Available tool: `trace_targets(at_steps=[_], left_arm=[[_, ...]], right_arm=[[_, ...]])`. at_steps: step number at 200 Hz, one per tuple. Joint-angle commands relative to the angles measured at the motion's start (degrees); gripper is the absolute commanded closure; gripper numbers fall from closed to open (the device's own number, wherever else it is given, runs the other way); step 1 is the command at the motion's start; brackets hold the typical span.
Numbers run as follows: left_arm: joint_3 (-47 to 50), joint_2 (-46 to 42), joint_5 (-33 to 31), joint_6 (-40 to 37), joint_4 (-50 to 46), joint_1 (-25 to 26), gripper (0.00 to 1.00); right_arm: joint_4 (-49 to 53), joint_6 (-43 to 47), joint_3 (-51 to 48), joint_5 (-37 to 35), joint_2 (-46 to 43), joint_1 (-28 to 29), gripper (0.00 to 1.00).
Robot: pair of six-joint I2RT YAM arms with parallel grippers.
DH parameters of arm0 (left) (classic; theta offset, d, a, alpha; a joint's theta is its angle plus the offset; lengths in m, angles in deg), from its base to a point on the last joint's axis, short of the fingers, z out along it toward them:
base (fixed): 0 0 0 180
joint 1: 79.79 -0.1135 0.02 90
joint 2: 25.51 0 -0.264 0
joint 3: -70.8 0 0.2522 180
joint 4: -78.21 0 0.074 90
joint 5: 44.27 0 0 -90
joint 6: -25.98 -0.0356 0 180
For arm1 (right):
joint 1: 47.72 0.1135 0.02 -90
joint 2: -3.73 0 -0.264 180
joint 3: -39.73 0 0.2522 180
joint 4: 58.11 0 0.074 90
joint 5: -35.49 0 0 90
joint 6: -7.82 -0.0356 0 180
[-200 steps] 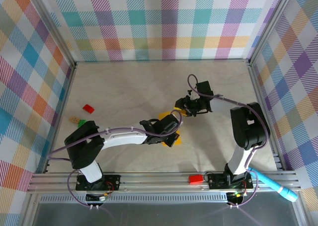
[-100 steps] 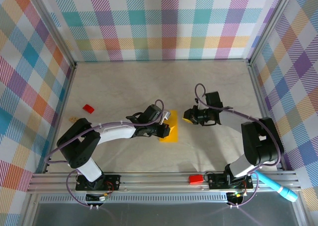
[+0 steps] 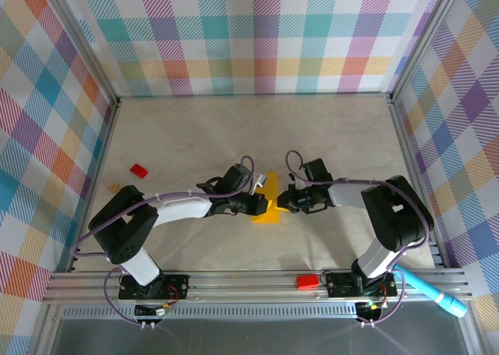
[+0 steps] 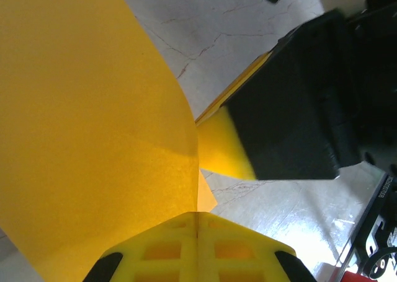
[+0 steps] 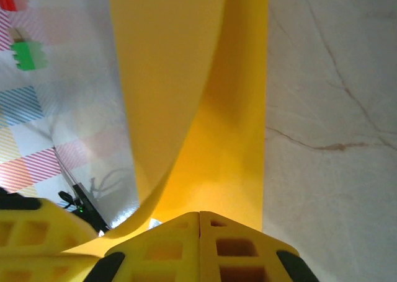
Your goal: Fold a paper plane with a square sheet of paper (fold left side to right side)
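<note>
The yellow sheet of paper (image 3: 267,214) lies near the middle of the table (image 3: 195,129), one side curled up off the surface. The two arms meet right over it. The left gripper (image 3: 262,204) has its fingers (image 4: 167,251) pressed together on the raised edge. The right gripper (image 3: 284,204), just opposite, is clamped tight as well, with the paper running straight into its fingertips (image 5: 239,251). A red block (image 3: 139,169) sits well off to the left.

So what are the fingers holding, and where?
The yellow paper sheet: left fingers and right fingers each pinch the edge nearest them.
</note>
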Motion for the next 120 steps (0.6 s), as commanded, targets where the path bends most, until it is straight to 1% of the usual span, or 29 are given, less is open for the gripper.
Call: trace_targets(at_steps=[1, 58, 120], left_arm=[[0.55, 0.21, 0.62, 1.24, 1.46, -0.66, 1.0], [0.31, 1.47, 1.68, 1.73, 1.39, -0.93, 1.0], [0.7, 1.91, 3.42, 1.92, 1.83, -1.68, 1.0]], right_arm=[[-0.91, -0.61, -1.57, -1.45, 0.44, 0.59, 1.0], [1.33, 1.03, -2.0, -1.88, 0.77, 1.07, 1.0], [8.84, 5.27, 0.62, -5.33, 2.2, 1.11, 1.0]])
